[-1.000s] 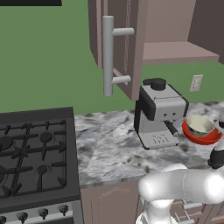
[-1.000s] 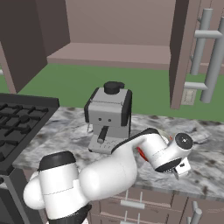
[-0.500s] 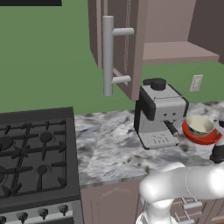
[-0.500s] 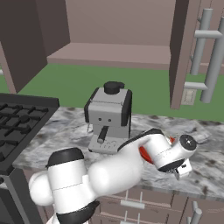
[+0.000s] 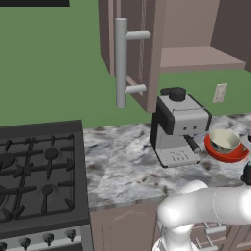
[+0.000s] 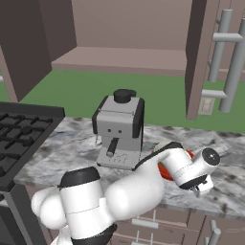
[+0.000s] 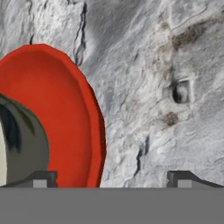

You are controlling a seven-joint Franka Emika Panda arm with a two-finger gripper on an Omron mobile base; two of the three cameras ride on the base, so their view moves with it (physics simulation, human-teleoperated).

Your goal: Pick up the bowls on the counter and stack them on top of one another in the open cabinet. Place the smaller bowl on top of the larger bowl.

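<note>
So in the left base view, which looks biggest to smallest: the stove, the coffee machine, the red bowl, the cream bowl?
1. Stove, though it sits nearest the camera.
2. Coffee machine.
3. Red bowl.
4. Cream bowl, sitting inside the red one.

The arm (image 6: 129,191) was glossy white with rounded, bulbous links and dark, nearly black joint bands. Its white cylindrical wrist carried a round grey cap. The fingers (image 7: 41,178) were small, dark grey and blocky.

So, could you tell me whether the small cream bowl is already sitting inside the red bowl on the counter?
Yes, in the left base view the cream bowl rests inside the red bowl on the counter beside the coffee machine.
</note>
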